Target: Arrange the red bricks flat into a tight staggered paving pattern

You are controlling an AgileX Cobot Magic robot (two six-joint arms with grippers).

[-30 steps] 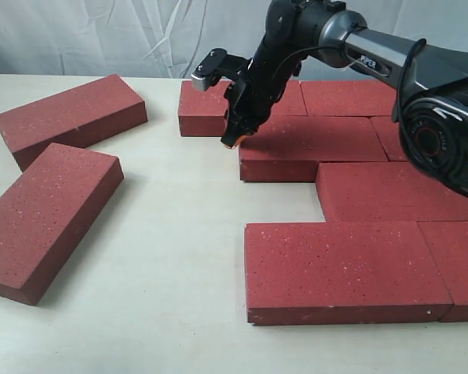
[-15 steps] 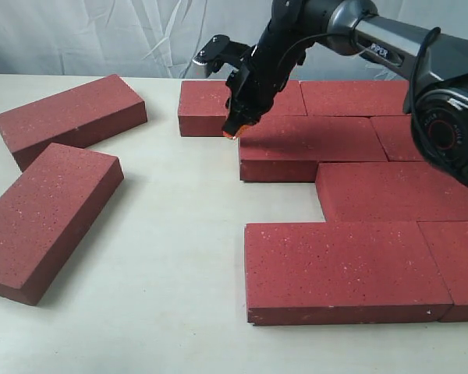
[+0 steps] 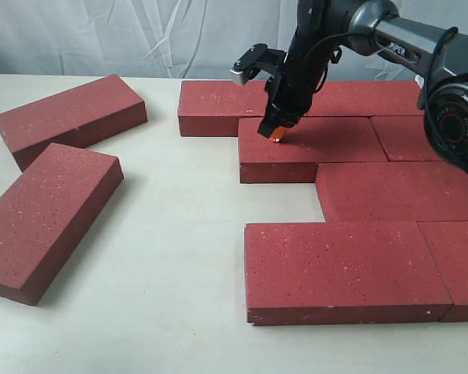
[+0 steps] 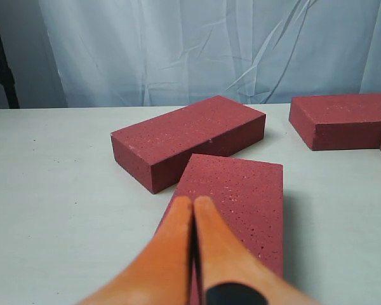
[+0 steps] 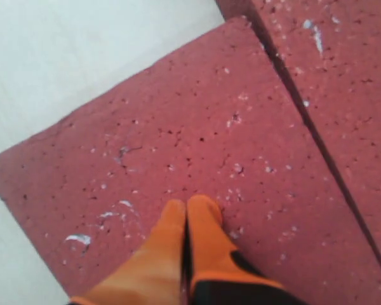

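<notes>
- The right hand [image 3: 274, 137] is being held tips-down over the second-row brick [image 3: 312, 146], near that brick's end facing the loose bricks.
- Its orange fingers [image 5: 203, 222] are being pressed together, with nothing gripped between them.
- Whether the tips are being rested on the second-row brick or held just above it cannot be told.
- The red bricks are being carried flat by the pale desk [image 3: 179, 234], and the paved ones are being kept edge to edge around the second-row brick in staggered rows.
- A back-row brick [image 3: 218, 105] is being kept against the second-row brick's far long edge, and a third-row brick [image 3: 390, 191] against its near edge.
- A front brick [image 3: 343, 269] is being kept beyond the third-row brick, farther from the second-row brick.
- A farther loose brick [image 3: 70, 117] and a nearer loose brick [image 3: 47, 214] are being left angled, well apart from the second-row brick across bare desk.
- The left hand [image 4: 192, 206] is being held high above the desk, pointing nearly sideways toward the loose bricks, its fingers closed together and empty.
</notes>
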